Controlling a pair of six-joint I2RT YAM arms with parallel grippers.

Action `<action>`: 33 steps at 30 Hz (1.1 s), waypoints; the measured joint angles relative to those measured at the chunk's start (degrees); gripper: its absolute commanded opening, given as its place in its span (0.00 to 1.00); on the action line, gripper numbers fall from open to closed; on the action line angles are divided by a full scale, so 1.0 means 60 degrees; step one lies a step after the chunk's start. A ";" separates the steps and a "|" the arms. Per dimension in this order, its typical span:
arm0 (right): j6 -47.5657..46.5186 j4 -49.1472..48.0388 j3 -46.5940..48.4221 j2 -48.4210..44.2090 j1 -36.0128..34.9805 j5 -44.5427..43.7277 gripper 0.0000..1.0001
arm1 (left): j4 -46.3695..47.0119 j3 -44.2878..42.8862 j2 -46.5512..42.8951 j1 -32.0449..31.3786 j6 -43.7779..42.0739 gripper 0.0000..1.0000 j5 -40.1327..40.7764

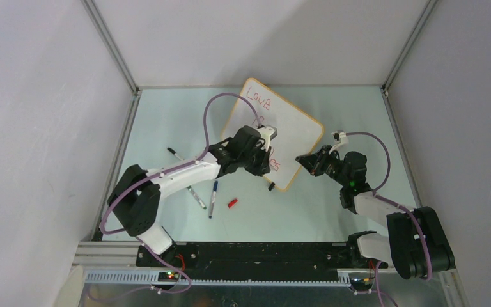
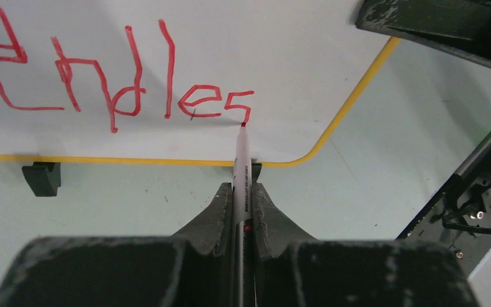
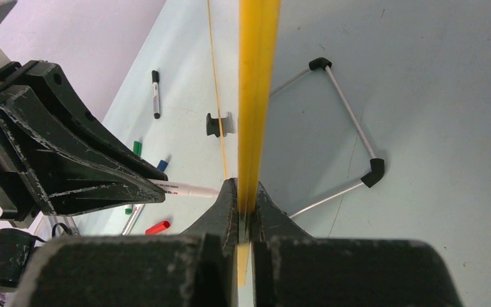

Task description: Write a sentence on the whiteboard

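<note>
Nearly done, by the look of it. The whiteboard (image 1: 297,125) stands propped toward the far edge of the counter (image 1: 332,211), about midway across. In the overhead view the sentence (image 2: 121,96), in red, reads "Love" on its top line. The left wrist view shows "Endles" on the bottom line. The middle line, "is", shows just above the left arm (image 1: 179,173). The left gripper (image 2: 243,198) is closed snugly on a red marker (image 2: 239,160), whose tip touches the whiteboard at the foot of the "s". The right gripper (image 3: 243,195) is clamped tight on the yellow frame (image 3: 256,96) at the whiteboard's right side, steadying it. What seems left is one more "s", then lifting the marker away. A red cap (image 1: 232,203) and spare pens (image 1: 213,197) lie on the counter near the left arm.
</note>
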State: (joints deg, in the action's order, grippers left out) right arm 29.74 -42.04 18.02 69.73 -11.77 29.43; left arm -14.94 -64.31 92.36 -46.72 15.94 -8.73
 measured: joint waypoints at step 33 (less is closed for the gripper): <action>0.0000 0.0011 0.0000 -0.0055 -0.0011 0.0036 0.00 | 0.1774 0.1373 -0.1526 -0.0062 0.0004 0.00 0.0186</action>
State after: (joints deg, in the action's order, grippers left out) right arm 29.74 -41.98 18.02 69.41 -11.84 29.65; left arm -4.29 -56.07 83.20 -47.09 15.97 -7.62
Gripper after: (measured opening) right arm 0.047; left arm 0.149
